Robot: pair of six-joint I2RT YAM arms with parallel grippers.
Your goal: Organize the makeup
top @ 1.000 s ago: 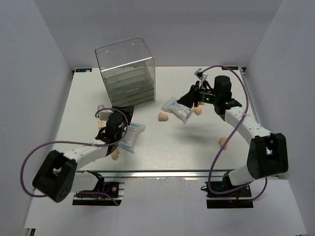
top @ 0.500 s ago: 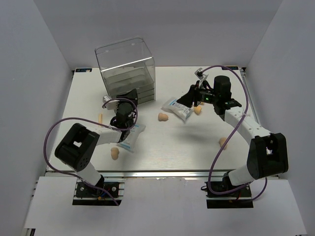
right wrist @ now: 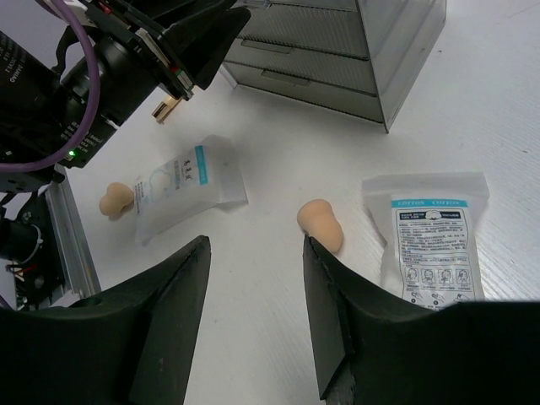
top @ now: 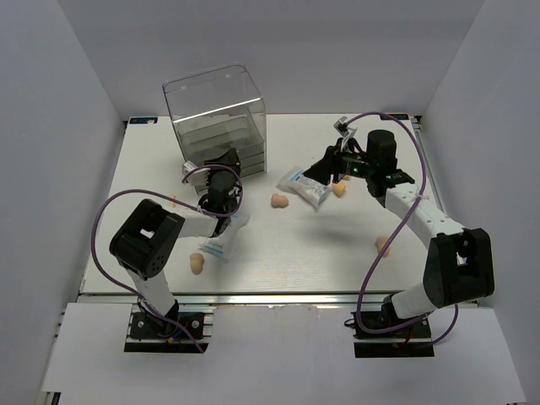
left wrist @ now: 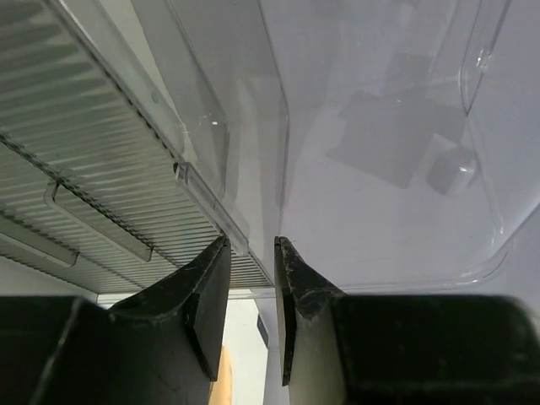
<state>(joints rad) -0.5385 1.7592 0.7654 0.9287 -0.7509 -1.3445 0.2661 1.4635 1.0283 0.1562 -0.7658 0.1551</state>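
My left gripper point(top: 226, 161) is at the front of the clear drawer box point(top: 221, 122). Its jaws point(left wrist: 251, 251) stand narrowly open, and the end of a drawer handle point(left wrist: 207, 202) lies between the tips, close to the left finger. My right gripper point(top: 326, 171) hangs open point(right wrist: 256, 245) over the table, holding nothing. A peach sponge point(right wrist: 321, 226) lies by its right fingertip, beside a white-and-blue packet point(right wrist: 434, 240). The other packet point(right wrist: 181, 181) and another sponge point(right wrist: 116, 201) lie near the left arm. More sponges point(top: 382, 245) point(top: 339, 189) are on the right side.
The drawer box has three shut drawers point(right wrist: 295, 38) and stands at the back left. A small tan piece point(right wrist: 166, 108) lies under the left arm. The left arm's purple cable point(top: 105, 228) loops over the table's left side. White walls close in the table.
The left arm swung from the near left of the table up to the drawer box front, and its jaws narrowed. The right arm stayed put while its jaws widened a little.
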